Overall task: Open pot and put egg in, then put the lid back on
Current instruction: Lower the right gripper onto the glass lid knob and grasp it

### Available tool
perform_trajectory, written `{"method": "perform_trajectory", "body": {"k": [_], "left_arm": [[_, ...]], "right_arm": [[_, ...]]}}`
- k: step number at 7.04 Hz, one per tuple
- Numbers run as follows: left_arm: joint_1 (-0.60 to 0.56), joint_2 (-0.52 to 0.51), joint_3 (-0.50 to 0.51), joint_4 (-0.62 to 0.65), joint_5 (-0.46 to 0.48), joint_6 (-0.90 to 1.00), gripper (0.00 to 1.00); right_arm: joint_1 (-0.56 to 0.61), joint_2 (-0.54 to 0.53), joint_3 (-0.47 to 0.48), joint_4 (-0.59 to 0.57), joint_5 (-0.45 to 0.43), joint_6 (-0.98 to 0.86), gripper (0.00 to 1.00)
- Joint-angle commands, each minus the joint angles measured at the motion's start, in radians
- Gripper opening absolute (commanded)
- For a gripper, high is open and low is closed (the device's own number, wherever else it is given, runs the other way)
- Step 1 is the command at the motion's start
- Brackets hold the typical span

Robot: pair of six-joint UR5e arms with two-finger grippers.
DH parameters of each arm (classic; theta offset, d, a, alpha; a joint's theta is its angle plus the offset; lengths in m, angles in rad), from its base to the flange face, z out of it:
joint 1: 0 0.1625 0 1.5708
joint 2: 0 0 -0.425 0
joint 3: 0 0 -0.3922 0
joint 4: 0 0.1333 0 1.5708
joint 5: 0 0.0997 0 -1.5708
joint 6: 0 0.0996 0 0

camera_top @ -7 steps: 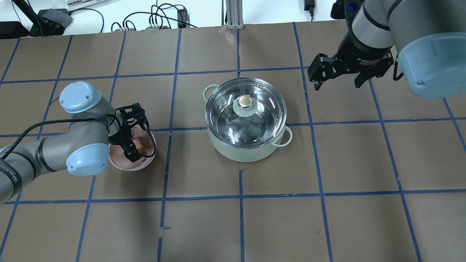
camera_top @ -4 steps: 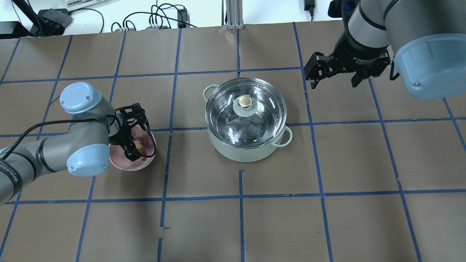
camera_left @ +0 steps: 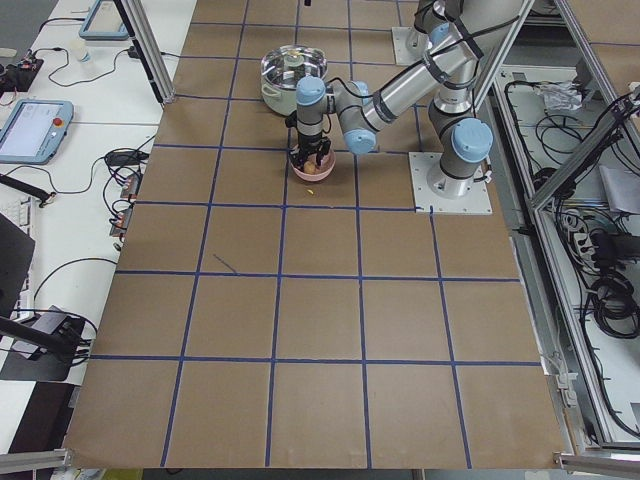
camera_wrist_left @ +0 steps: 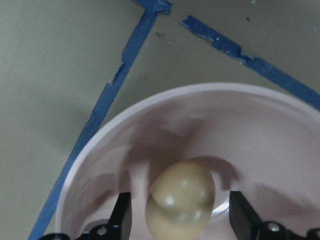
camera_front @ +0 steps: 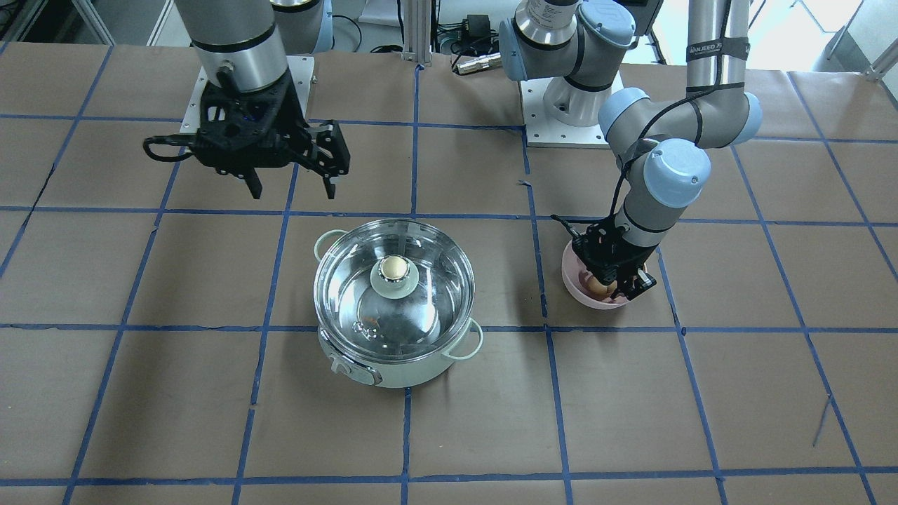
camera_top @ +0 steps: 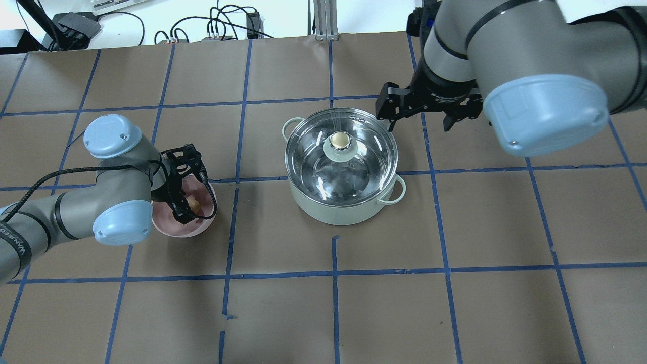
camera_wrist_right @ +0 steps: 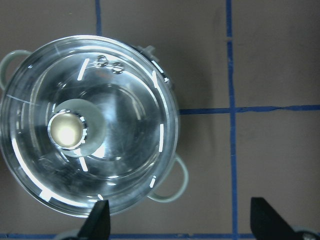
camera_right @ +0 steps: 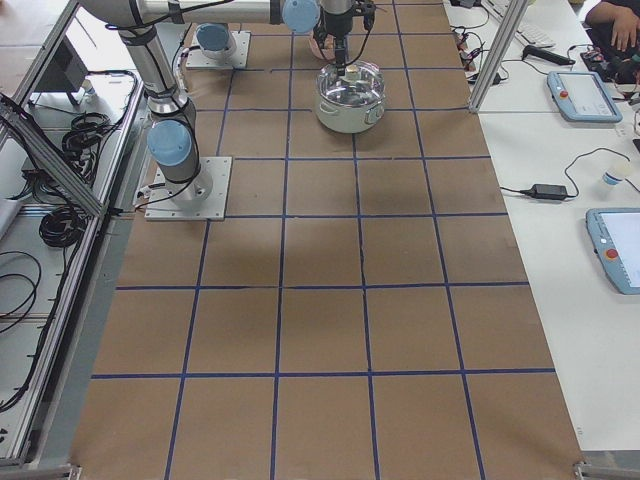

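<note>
Left gripper [camera_wrist_left: 181, 222] is down inside the bowl [camera_wrist_left: 100, 165], jaws spread, one finger [camera_wrist_left: 123, 217] on each side of the egg [camera_wrist_left: 181, 197]. A sliver of pink shows between egg and finger on both sides, so there is no pinch and no contact. The egg lies on the bowl's floor, right between the fingers. Its long axis runs across the line from finger to finger, tipped a little off square. Which end is the narrow one, I can't tell. The bowl sits well off to the left of the pot [camera_top: 333, 215], on the same brown table [camera_top: 455, 303].

Over to the right gripper [camera_top: 417, 120]: jaws wide apart, nothing in them. It hangs high above the table, pointing straight down. Its wrist camera looks onto the pot from above, with the pot pushed to one side of the picture. So the gripper is over the pot's right edge, not over its middle, and it touches nothing.

Now the pot itself stands upright, closed. The lid [camera_top: 364, 151] sits flat on its rim, and the knob [camera_top: 341, 138] sticks straight up at the centre. The two handles [camera_top: 399, 189] line up on a diagonal: seen from behind the robot, one is at far left, the other at near right. The dial [camera_front: 342, 366] on the pot's wall faces away from the robot.
</note>
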Motion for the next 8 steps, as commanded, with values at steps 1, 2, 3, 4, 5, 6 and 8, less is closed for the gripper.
{"method": "perform_trajectory", "body": {"k": [1, 2, 3, 4, 5, 6, 8], "left_arm": [[0.0, 0.0, -0.001, -0.003, 0.0, -0.001, 0.63], [0.0, 0.0, -0.001, -0.003, 0.001, 0.0, 0.47], [0.001, 0.0, -0.001, -0.003, 0.003, -0.003, 0.25], [0.001, 0.0, -0.001, -0.003, 0.001, -0.007, 0.16], [0.0, 0.001, -0.001, -0.003, 0.0, -0.015, 0.13], [0.001, 0.001, 0.001, -0.002, 0.0, -0.017, 0.11], [0.0, 0.004, 0.008, -0.002, -0.004, -0.029, 0.1]], "right_arm": [[0.145, 0.103, -0.001, -0.165, -0.006, 0.156, 1.0], [0.151, 0.129, 0.002, -0.187, 0.0, 0.159, 1.0], [0.151, 0.149, 0.003, -0.187, -0.006, 0.159, 1.0], [0.151, 0.166, 0.003, -0.198, 0.0, 0.155, 1.0], [0.151, 0.183, 0.003, -0.24, -0.006, 0.152, 1.0], [0.15, 0.197, 0.002, -0.244, -0.009, 0.147, 1.0], [0.15, 0.241, -0.003, -0.299, -0.007, 0.147, 1.0]]}}
